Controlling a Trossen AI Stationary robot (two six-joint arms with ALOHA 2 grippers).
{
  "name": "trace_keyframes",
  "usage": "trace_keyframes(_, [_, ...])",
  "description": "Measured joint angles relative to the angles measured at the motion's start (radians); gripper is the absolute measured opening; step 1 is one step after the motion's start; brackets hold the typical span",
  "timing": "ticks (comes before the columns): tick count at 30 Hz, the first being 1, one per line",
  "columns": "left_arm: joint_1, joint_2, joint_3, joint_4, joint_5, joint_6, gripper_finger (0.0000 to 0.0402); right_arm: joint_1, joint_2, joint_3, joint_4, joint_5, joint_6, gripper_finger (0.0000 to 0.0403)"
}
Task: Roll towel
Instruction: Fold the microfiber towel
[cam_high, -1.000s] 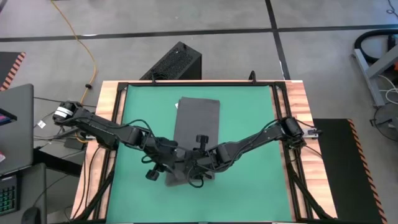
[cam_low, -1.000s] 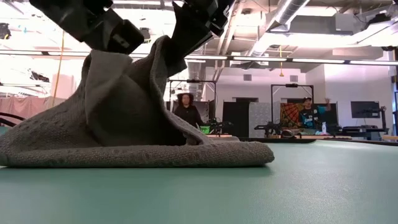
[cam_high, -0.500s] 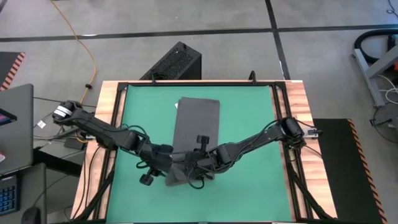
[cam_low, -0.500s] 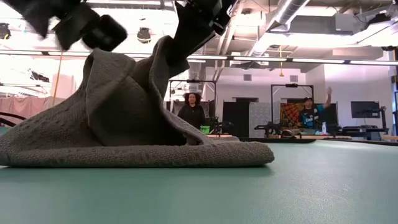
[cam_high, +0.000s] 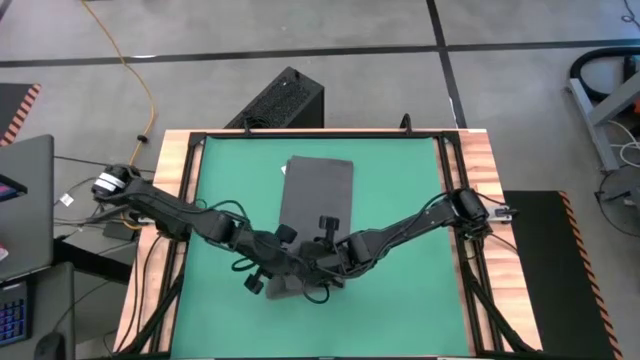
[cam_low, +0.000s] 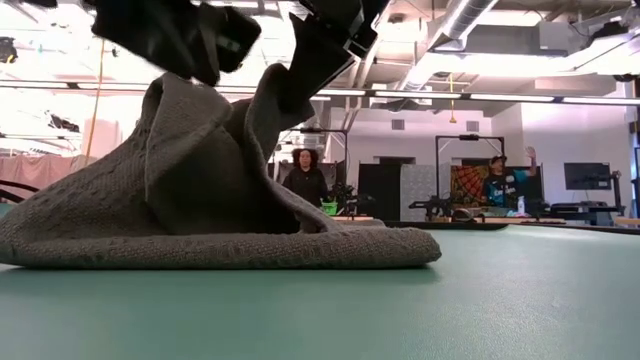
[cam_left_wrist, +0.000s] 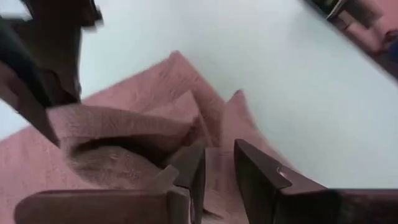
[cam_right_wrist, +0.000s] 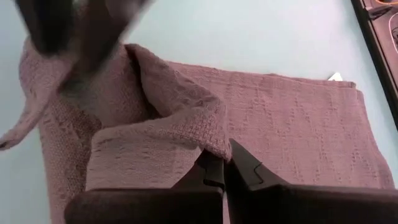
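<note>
Towel (cam_high: 317, 195) first: we see one dark grey cloth lying lengthwise in the middle of the high view, most of it still flat on the green mat (cam_high: 400, 180), with only its lower end lifted into a loose peak. We judge the roll barely begun; that raised end has not yet been turned over onto the flat part, and nearly the whole length is left to wind up.

Counting from largest to smallest: one table with one green mat, one towel, two arms with one gripper each, and one small white tag (cam_right_wrist: 335, 76) at the towel's far edge in the right wrist view. Two people stand far back in the low view.

Our right gripper (cam_right_wrist: 225, 167), at lower centre of the high view, has its fingers pinched narrow on a fold of the lifted end. Our left gripper (cam_left_wrist: 214, 171) sits just beside it, to the left, its fingers slightly apart over the cloth; we cannot tell whether they grip anything.
</note>
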Motion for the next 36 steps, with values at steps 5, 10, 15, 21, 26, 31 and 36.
trace_keyframes(5, [0.02,0.055,0.02,-0.044,0.039,-0.066,0.0095,0.002,0.0,0.0,-0.003,-0.005,0.0,0.0013])
trace_keyframes(10, [0.005,0.056,0.038,-0.151,0.123,-0.129,0.01,0.005,0.0,0.0,-0.019,-0.008,-0.001,0.0013])
trace_keyframes(15, [-0.029,0.057,0.024,-0.211,0.115,-0.142,0.01,0.004,0.0,0.001,-0.021,-0.008,-0.001,0.0013])
trace_keyframes(21, [-0.041,0.058,0.019,-0.204,0.106,-0.157,0.01,0.004,0.0,0.001,-0.022,-0.008,-0.002,0.0013])
trace_keyframes(26, [-0.041,0.051,0.019,-0.142,0.118,-0.166,0.01,0.004,0.0,0.001,-0.02,-0.008,-0.004,0.0013])
trace_keyframes(31, [-0.041,0.051,0.019,-0.064,0.117,-0.166,0.01,0.005,0.0,0.001,-0.017,-0.008,0.0,0.0013])
trace_keyframes(36, [-0.041,0.051,0.019,-0.026,0.116,-0.157,0.01,0.005,0.0,0.001,0.003,-0.014,0.0,0.0013])
